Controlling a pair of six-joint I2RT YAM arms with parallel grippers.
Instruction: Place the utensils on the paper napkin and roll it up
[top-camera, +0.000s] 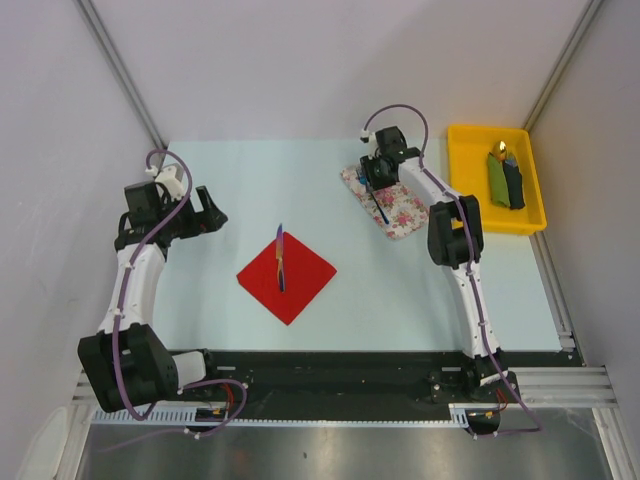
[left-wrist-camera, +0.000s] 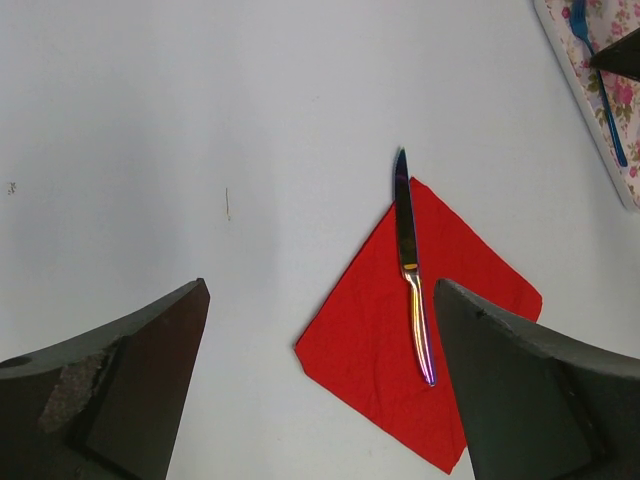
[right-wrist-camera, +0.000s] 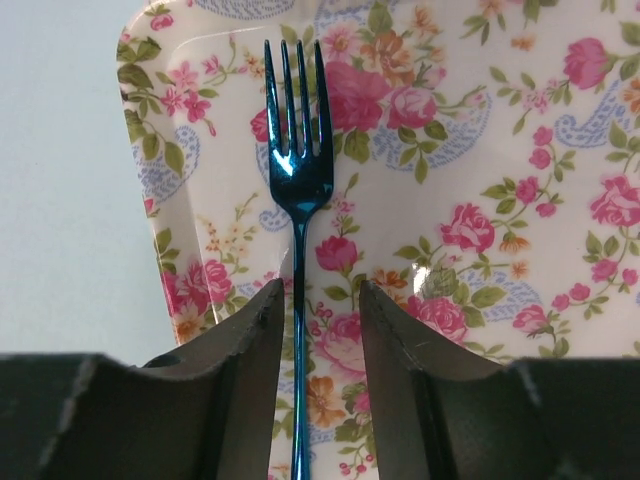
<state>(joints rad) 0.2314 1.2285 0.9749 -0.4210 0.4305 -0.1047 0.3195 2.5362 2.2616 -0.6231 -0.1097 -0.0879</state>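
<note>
Napkin (top-camera: 287, 272): plain bright red. Knife (left-wrist-camera: 410, 270): iridescent, dark blue blade, pink-purple handle. Fork (right-wrist-camera: 297, 190): glossy deep blue. Tray (right-wrist-camera: 520, 150): white, pink roses, green leaves, blue paisley. Bin (top-camera: 470, 135): yellow. Table (top-camera: 280, 180): pale blue.

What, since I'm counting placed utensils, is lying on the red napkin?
Only the knife lies on the paper napkin, its tip overhanging a corner. The fork is on the floral tray. The napkin's underside is hidden.

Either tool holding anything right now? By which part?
Nothing is held. Right tool straddles the handle of the blue fork on the floral tray, jaws open with a gap. Left tool is open and empty.
</note>
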